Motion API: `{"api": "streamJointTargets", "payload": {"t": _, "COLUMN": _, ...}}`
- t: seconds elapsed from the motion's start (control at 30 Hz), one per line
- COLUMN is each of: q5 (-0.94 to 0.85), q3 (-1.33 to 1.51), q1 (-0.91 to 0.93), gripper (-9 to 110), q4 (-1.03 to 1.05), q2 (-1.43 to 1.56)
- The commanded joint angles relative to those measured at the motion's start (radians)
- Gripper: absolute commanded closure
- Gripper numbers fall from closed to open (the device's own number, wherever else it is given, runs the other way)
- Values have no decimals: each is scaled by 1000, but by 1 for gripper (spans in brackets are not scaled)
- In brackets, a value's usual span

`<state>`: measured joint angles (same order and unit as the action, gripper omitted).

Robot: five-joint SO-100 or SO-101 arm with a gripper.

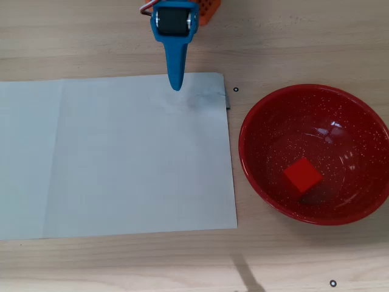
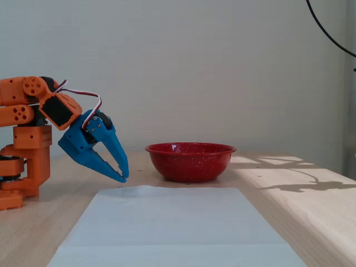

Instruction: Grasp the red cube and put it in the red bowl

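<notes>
The red cube (image 1: 302, 175) lies inside the red bowl (image 1: 250, 118), a little below the middle in the overhead view. In the fixed view the bowl (image 2: 190, 164) stands on the table and its wall hides the cube. My blue gripper (image 1: 175, 87) points at the top edge of the white sheet, well left of the bowl. Seen from the side, the gripper (image 2: 124, 177) tilts downward just above the table, its fingertips meeting with nothing between them.
A white paper sheet (image 1: 121, 158) covers the table left of the bowl and runs toward the camera in the fixed view (image 2: 167, 228). The orange arm base (image 2: 25, 150) stands at the left. Small black marks (image 1: 236, 90) dot the wooden table.
</notes>
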<state>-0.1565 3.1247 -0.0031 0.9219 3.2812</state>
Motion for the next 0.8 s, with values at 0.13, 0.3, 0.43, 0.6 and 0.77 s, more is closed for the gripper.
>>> {"api": "streamJointTargets", "payload": {"t": 0.13, "q5": -21, "q3": 15, "q1": -17, "gripper": 101, "q4": -2, "q2": 12}}
{"api": "streamJointTargets", "payload": {"t": 0.3, "q5": -20, "q3": 15, "q1": -17, "gripper": 101, "q4": 0, "q2": 12}}
{"api": "streamJointTargets", "payload": {"t": 0.43, "q5": -40, "q3": 15, "q1": -32, "gripper": 101, "q4": 0, "q2": 11}}
{"api": "streamJointTargets", "payload": {"t": 0.6, "q5": -40, "q3": 15, "q1": -32, "gripper": 101, "q4": 0, "q2": 11}}
{"api": "streamJointTargets", "payload": {"t": 0.77, "q5": -40, "q3": 15, "q1": -32, "gripper": 101, "q4": 0, "q2": 11}}
